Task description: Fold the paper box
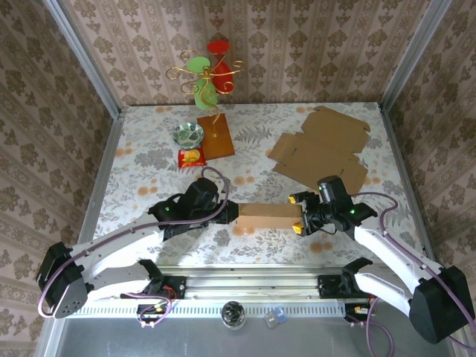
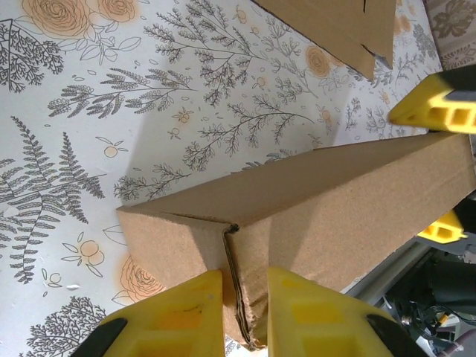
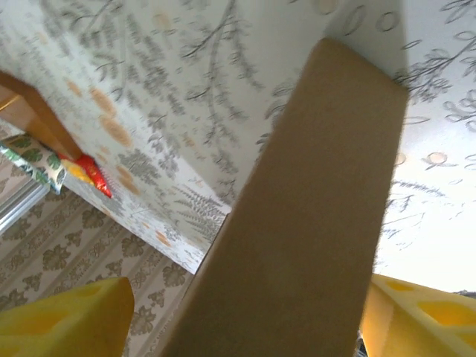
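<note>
The paper box [image 1: 266, 216] is a long brown cardboard shape lying left to right near the table's front edge. My left gripper [image 1: 232, 214] is shut on the folded flap at its left end; in the left wrist view the yellow fingers [image 2: 178, 316] pinch the layered cardboard edge of the box [image 2: 335, 201]. My right gripper [image 1: 297, 213] stands open astride the box's right end. In the right wrist view the box [image 3: 312, 208] runs between the two yellow fingers [image 3: 67, 320], with a clear gap on the left side.
Flat cardboard blanks [image 1: 320, 152] lie at the back right. At the back left stand a wooden base with a wire ornament [image 1: 214, 134], a small bowl [image 1: 189, 134] and a red packet [image 1: 192, 157]. A metal rail [image 1: 253, 286] runs along the near edge.
</note>
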